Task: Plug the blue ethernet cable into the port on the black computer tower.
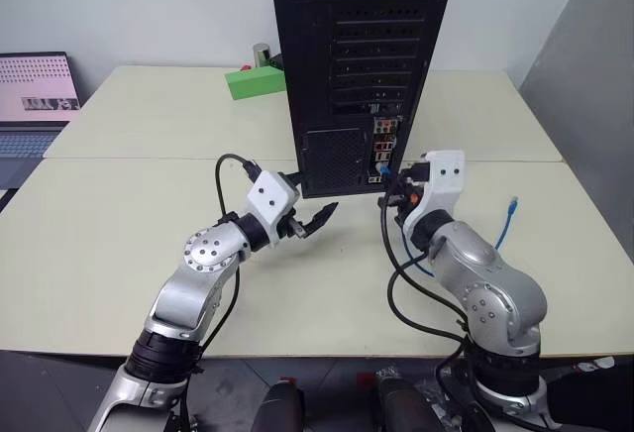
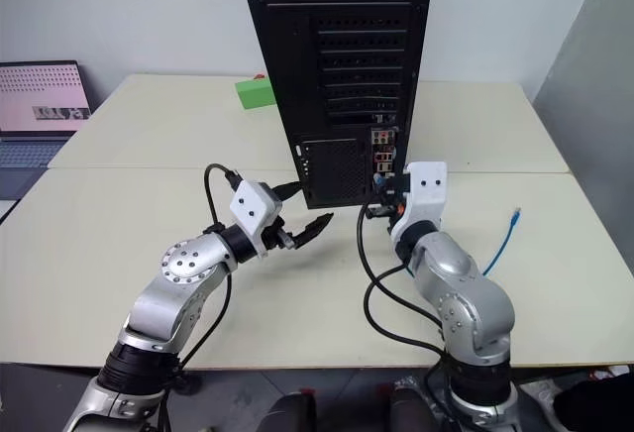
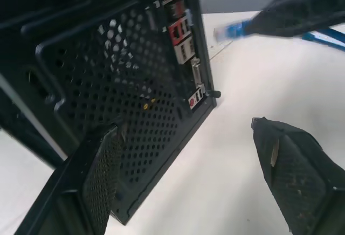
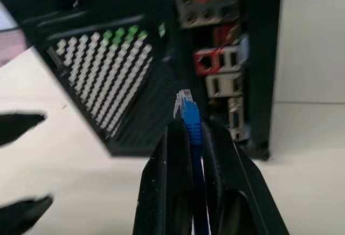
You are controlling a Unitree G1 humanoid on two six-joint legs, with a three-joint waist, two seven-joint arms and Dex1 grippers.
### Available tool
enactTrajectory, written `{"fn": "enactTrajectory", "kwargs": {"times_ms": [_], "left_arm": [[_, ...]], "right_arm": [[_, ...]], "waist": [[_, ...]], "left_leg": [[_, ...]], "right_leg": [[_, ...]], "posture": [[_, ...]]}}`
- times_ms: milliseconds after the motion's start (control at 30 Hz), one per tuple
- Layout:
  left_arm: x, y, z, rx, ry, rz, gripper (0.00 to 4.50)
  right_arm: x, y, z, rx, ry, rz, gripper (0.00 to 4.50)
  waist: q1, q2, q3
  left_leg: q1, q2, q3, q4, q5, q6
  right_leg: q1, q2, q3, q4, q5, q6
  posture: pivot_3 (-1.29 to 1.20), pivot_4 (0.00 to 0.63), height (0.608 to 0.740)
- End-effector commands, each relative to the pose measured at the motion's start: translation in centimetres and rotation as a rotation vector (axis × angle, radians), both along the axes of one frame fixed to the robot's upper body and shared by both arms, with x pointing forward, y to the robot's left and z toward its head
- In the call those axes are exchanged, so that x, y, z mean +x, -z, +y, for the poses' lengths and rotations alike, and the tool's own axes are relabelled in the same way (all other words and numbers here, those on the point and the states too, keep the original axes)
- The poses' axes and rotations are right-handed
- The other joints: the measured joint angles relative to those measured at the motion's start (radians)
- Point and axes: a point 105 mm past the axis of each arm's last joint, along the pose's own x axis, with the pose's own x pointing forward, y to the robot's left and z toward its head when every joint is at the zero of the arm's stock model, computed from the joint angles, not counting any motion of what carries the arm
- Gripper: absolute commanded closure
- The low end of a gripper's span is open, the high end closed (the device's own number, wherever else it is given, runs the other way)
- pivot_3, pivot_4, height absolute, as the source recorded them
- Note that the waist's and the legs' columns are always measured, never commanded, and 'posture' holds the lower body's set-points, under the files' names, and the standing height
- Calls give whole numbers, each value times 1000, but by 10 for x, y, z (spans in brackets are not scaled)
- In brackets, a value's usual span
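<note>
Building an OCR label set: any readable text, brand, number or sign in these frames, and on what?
None can be read.
Laptop screen: rows of content and a strip of thumbnails, too small to read.
Black computer tower: no brand or model label legible; the port strip shows coloured connectors, no readable markings.
Green box: plain.
Blue ethernet cable: no print visible.

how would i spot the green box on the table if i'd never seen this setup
Start at the black computer tower standing upright in the middle of the pale table. Look just past its left side, toward the far edge of the table. The green box is a low bright green block there, the only green item on the tabletop.
</note>
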Motion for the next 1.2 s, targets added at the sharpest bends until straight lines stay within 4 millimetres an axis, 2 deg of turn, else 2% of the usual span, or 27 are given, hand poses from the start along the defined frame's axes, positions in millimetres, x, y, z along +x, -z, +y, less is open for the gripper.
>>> {"fn": "enactTrajectory", "kwargs": {"times_ms": [33,367,700,1200], "left_arm": [[5,-19,5,-57,-43,-43,575],[0,-26,3,-115,-11,-19,575],[1,-28,6,-110,-29,-30,575],[2,-28,9,-106,-48,-42,575]], "right_arm": [[6,-16,0,33,59,-65,4499],[10,-18,20,59,23,-81,4499],[15,-19,26,54,22,-91,4500],[21,-16,24,14,43,-106,4500]], "waist": [[1,0,0],[0,0,0],[0,0,0],[0,0,0]], "left_leg": [[0,0,0,0,0,0],[0,0,0,0,0,0],[0,0,0,0,0,0],[0,0,0,0,0,0]], "right_leg": [[0,0,0,0,0,0],[0,0,0,0,0,0],[-1,0,0,0,0,0],[-1,0,0,0,0,0]], "posture": [[0,150,740],[0,150,740],[0,150,740],[0,150,740]]}}
